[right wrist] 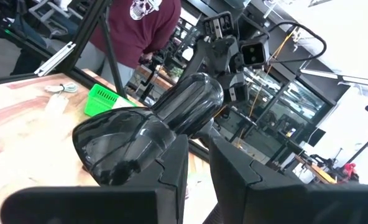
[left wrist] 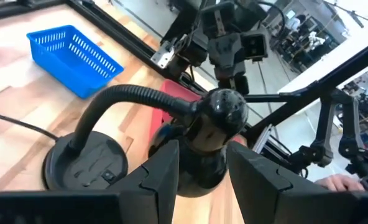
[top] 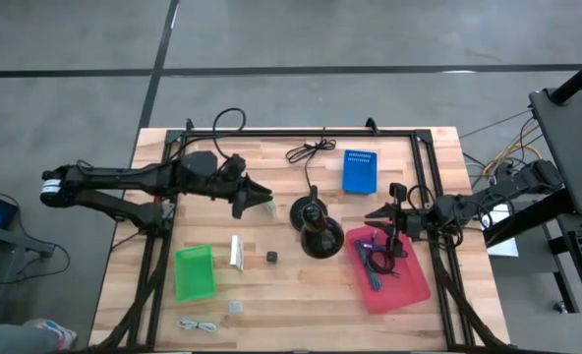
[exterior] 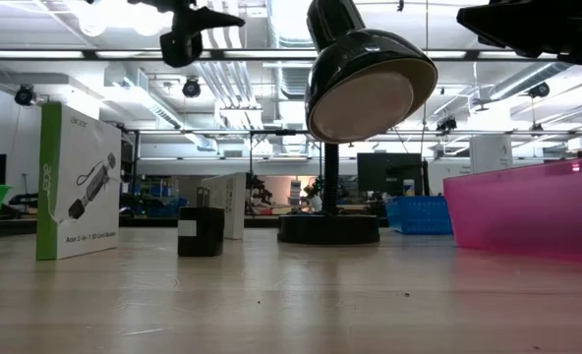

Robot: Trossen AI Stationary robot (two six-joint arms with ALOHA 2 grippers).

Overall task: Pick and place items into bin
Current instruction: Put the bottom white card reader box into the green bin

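Meanwhile, between picks: both arms hover above the table beside the black lamp (top: 316, 228).
Left gripper (top: 262, 204) and right gripper (top: 378, 213) show fingers slightly apart, empty; next move likely calls for descending onto the tiny black cube (top: 271, 257), then the pink bin (top: 409, 285).

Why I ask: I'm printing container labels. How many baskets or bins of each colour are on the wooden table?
Green plastic mesh basket: 1
Blue plastic mesh basket: 1
Pink plastic bin: 1
Total: 3
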